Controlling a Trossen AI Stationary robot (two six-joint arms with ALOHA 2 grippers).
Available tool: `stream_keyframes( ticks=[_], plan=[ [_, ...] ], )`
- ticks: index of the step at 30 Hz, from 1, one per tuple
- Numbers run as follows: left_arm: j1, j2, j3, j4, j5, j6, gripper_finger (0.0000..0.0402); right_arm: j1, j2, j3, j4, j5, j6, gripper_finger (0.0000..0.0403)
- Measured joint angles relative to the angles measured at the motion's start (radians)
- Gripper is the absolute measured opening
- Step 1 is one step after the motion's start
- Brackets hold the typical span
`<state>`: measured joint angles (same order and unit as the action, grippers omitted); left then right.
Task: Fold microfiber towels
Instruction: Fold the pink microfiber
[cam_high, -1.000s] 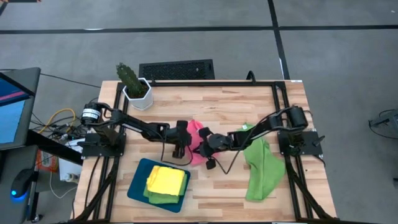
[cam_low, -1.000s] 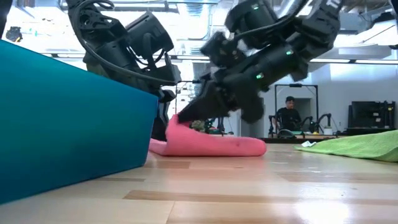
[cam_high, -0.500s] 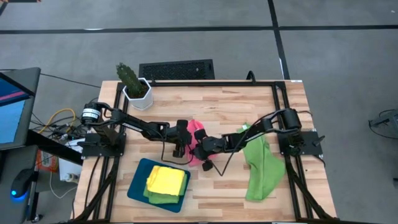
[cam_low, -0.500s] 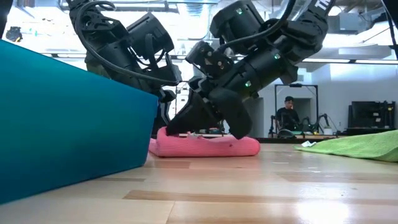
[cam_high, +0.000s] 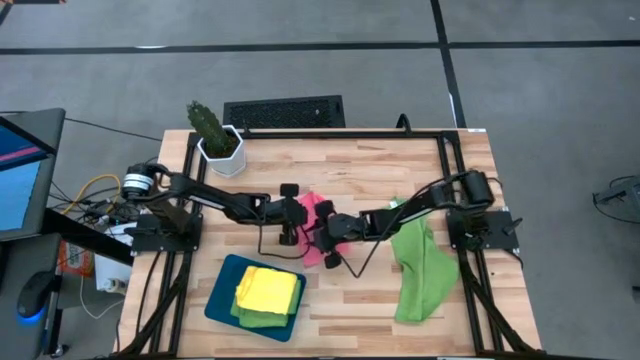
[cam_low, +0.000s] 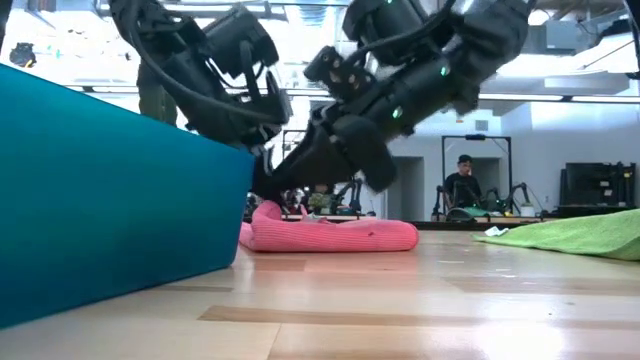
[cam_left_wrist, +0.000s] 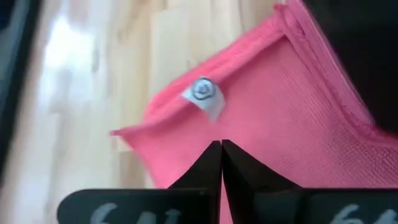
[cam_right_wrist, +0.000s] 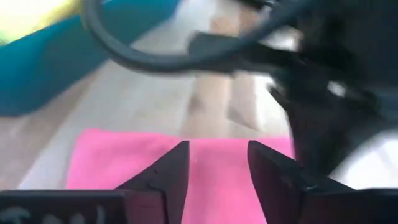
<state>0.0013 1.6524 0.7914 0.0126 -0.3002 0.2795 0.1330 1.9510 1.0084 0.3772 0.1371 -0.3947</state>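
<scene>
A pink microfiber towel lies folded on the table's middle, flat in the low view except for its left end. My left gripper is shut at that end, and the left wrist view shows its tips over the cloth near a white label. My right gripper hovers open just above the towel, clear of it in the low view. A lime green towel lies crumpled at the right. My left gripper has its shut fingertips on the pink towel's left end, coming slanting down from the table's left. That end curls up off the wood toward the fingers while the remainder lies flat. The fingers themselves hide the pinch, so the number of layers cannot be told.
A dark teal tray at the near left carries a yellow towel on a green one; its wall fills the low view's left. A potted cactus stands at the far left. People sit in the room beyond.
My right gripper held a raised edge of the pink towel, carried it toward the table's left and down onto the remaining cloth, then opened, let go and rose. The towel now lies folded flat, only its left end raised under my left gripper.
</scene>
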Motion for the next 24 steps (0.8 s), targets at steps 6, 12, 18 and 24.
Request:
stream_keyframes(
  ticks=[6,12,18,24],
  plan=[
    [-0.001,-0.125,0.000,-0.042,-0.007,-0.008,0.0004,-0.066,-0.137,-0.023,-0.176,0.045,0.078,0.0188],
    [-0.051,-0.161,0.000,-0.002,0.255,-0.041,0.0004,-0.165,-0.129,-0.065,-0.184,-0.015,0.142,0.0175],
    [-0.135,-0.087,0.000,0.005,0.189,-0.046,0.0004,-0.172,-0.054,-0.066,-0.126,-0.075,0.170,0.0175],
    [-0.145,-0.022,0.000,0.054,0.157,-0.053,0.0004,-0.176,-0.031,-0.066,-0.139,-0.008,0.175,0.0171]
  ],
)
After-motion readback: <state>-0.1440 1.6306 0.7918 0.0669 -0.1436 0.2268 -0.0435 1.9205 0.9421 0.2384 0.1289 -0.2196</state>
